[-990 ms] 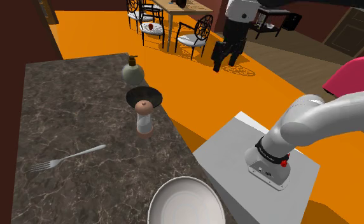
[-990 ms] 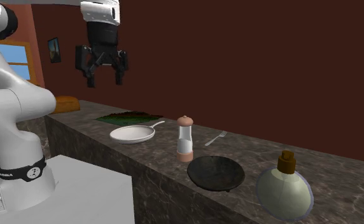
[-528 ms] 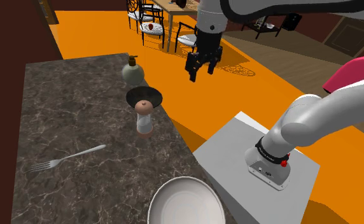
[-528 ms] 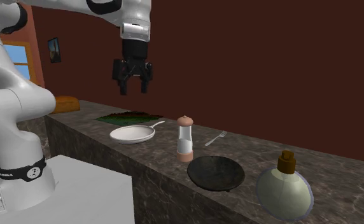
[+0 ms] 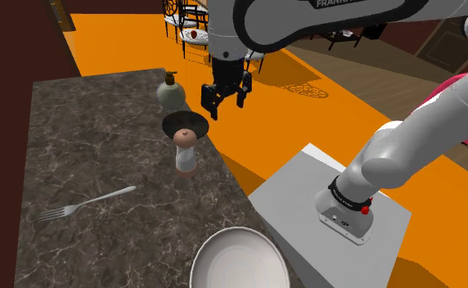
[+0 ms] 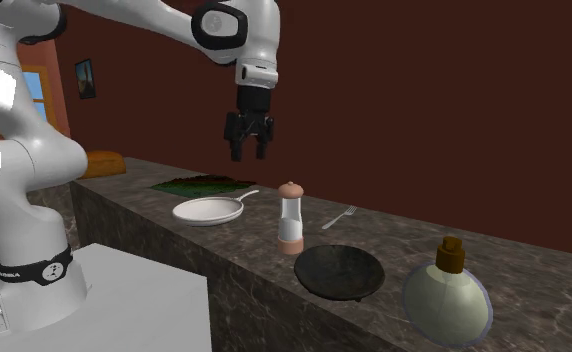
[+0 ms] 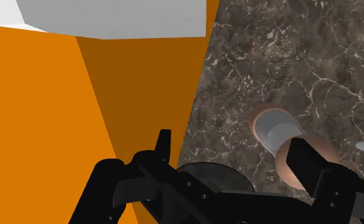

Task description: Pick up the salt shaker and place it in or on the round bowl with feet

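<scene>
The gripper (image 5: 222,100) hangs in the air with its jaws spread and nothing between them. The salt shaker (image 5: 186,153) stands upright on the dark marble counter (image 5: 93,147), well below the jaws and unheld. In the wrist view one finger (image 7: 301,167) partly hides its cap. The dark round bowl (image 5: 185,124) sits just beyond the shaker, on its far side in the shoulder view, nearly under the gripper
</scene>
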Robot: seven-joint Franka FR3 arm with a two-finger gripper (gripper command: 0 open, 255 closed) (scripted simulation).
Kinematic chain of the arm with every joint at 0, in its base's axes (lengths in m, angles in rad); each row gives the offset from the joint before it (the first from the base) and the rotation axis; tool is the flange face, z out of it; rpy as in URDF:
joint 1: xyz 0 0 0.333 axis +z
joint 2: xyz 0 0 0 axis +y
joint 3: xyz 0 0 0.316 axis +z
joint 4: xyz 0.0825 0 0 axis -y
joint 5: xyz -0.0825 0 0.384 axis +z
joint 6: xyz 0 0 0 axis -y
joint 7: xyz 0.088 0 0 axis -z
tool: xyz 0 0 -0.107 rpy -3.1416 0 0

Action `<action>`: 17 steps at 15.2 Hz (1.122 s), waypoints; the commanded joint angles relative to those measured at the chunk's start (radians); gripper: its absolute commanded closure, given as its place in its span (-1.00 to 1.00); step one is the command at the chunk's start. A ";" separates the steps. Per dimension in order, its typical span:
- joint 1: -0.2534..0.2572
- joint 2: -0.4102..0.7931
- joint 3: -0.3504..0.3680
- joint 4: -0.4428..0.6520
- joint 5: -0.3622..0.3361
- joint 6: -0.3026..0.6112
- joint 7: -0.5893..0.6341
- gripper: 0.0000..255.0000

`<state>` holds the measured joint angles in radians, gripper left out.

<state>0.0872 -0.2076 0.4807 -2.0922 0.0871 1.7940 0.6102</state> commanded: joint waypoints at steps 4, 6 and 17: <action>0.029 0.232 0.083 0.156 -0.117 0.027 0.165 -1.00; 0.055 0.326 0.100 0.229 -0.173 0.022 0.227 -1.00; 0.101 0.464 0.099 0.247 -0.258 0.101 0.310 -1.00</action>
<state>0.1893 0.2578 0.5793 -1.8337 -0.1713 1.8848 0.9192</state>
